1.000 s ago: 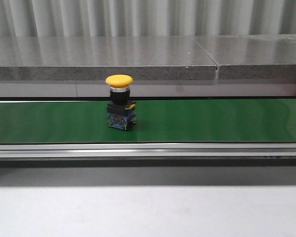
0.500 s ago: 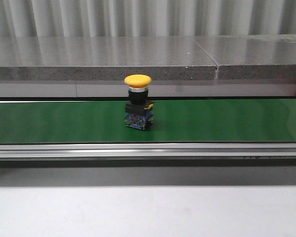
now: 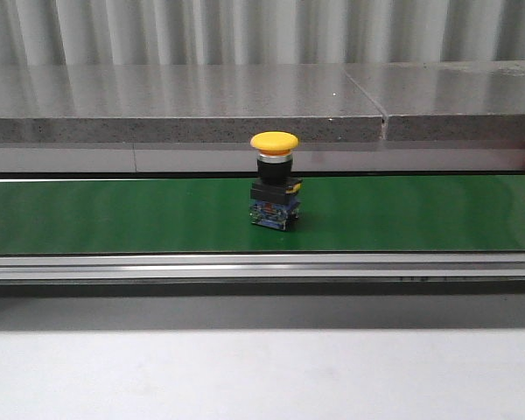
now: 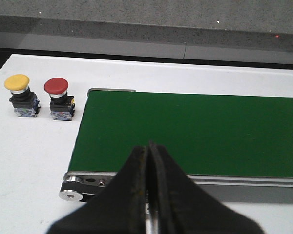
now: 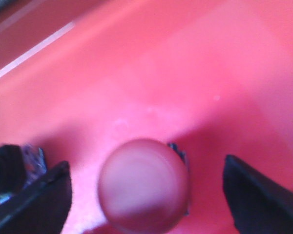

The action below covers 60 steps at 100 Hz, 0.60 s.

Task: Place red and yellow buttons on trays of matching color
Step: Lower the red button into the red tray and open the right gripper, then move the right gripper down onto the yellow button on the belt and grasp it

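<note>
Just between spread right tool [image 5: 146,195] fingers, red button [image 5: 143,185]

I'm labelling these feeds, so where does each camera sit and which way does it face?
Front: faces forward over the green belt carrying a yellow button; no arm shows.
Left wrist: above the belt's end, closed left gripper in view.
Right wrist: close over a red tray, open right gripper straddling a button.
Front and left wrist share the belt.

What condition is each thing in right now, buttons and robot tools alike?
Yellow button on belt: upright, untouched.
Yellow button beside belt: upright on the white table.
Red button beside belt: upright, next to it.
Red button in tray: between the open fingers, not gripped.
Left tool: shut, empty.
Right tool: open.
</note>
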Each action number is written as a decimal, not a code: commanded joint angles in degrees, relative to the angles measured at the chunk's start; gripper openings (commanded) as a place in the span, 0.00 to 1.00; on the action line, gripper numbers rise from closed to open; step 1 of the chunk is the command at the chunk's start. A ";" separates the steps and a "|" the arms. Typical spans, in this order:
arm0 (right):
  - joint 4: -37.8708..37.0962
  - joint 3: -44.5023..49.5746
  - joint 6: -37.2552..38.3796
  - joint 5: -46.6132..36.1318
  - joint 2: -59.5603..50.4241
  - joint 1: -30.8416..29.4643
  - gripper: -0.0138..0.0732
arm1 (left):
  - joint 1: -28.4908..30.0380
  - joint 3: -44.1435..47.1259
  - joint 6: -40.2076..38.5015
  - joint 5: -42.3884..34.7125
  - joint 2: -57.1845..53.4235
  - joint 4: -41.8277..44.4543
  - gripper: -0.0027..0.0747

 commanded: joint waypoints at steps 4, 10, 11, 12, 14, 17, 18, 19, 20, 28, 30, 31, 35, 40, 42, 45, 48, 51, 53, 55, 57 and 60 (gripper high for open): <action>0.44 -1.30 -0.13 -3.00 -7.24 -0.19 0.92 | -0.38 -1.51 -0.06 -4.58 0.36 -0.01 0.01; 0.44 -1.30 -0.13 -2.85 -9.15 -0.19 0.92 | -0.38 -1.51 -0.06 -4.58 0.36 -0.01 0.01; 0.44 -1.30 -0.13 -2.79 -9.15 -0.19 0.92 | -0.38 -1.51 -0.06 -4.58 0.36 -0.01 0.01; 0.44 -1.30 -0.13 -2.68 -9.83 -0.19 0.92 | -0.38 -1.51 -0.06 -4.58 0.36 -0.01 0.01; 0.44 -1.30 -0.13 -2.43 -10.29 -0.19 0.92 | -0.38 -1.51 -0.06 -4.58 0.36 -0.01 0.01; 0.44 -1.30 -0.13 -1.94 -11.46 -0.19 0.92 | -0.38 -1.51 -0.06 -4.58 0.36 -0.01 0.01; 0.44 -1.30 -0.13 -1.66 -11.70 -0.19 0.92 | -0.38 -1.51 -0.06 -4.58 0.36 -0.01 0.01; 0.44 -1.30 -0.13 -1.49 -12.18 -0.19 0.92 | -0.38 -1.51 -0.06 -4.58 0.36 -0.01 0.01; 0.44 -1.30 -0.13 -1.16 -12.41 -0.19 0.92 | -0.38 -1.51 -0.06 -4.58 0.36 -0.01 0.01; 0.48 -1.30 -0.13 0.88 -15.02 -0.11 0.92 | -0.38 -1.51 -0.06 -4.58 0.36 -0.01 0.01; 0.48 -1.30 -0.13 1.48 -15.70 -0.11 0.92 | -0.38 -1.51 -0.06 -4.58 0.36 -0.01 0.01; 0.48 -1.25 -0.13 1.70 -16.16 -0.11 0.92 | -0.38 -1.51 -0.06 -4.58 0.36 -0.01 0.01; 0.48 -1.07 -0.13 3.06 -17.33 -0.07 0.92 | -0.38 -1.51 -0.06 -4.58 0.36 -0.01 0.01; 0.55 -0.70 -0.13 4.18 -19.22 0.28 0.92 | -0.38 -1.51 -0.06 -4.58 0.36 -0.01 0.01; 0.55 -0.47 -0.13 4.50 -19.70 0.50 0.92 | -0.38 -1.51 -0.06 -4.58 0.36 -0.01 0.01; 0.55 -0.04 -0.13 4.90 -20.87 1.00 0.92 | -0.38 -1.51 -0.06 -4.58 0.36 -0.01 0.01; 0.55 0.47 -0.43 4.90 -21.89 1.58 0.92 | -0.38 -1.51 -0.06 -4.58 0.36 -0.01 0.01; 0.55 1.13 -1.29 4.81 -22.86 2.27 0.92 | -0.38 -1.51 -0.06 -4.58 0.36 -0.01 0.01; 0.55 1.69 -2.27 4.66 -23.64 2.93 0.92 | -0.38 -1.51 -0.06 -4.58 0.36 -0.01 0.01; 0.55 2.33 -3.52 4.48 -24.42 3.65 0.92 | -0.38 -1.51 -0.06 -4.58 0.36 -0.01 0.01; 0.55 3.01 -4.72 4.21 -25.18 4.44 0.92 | -0.38 -1.51 -0.06 -4.58 0.36 -0.01 0.01; 0.55 3.97 -6.10 3.84 -26.17 5.60 0.92 | -0.38 -1.51 -0.06 -4.58 0.36 -0.01 0.01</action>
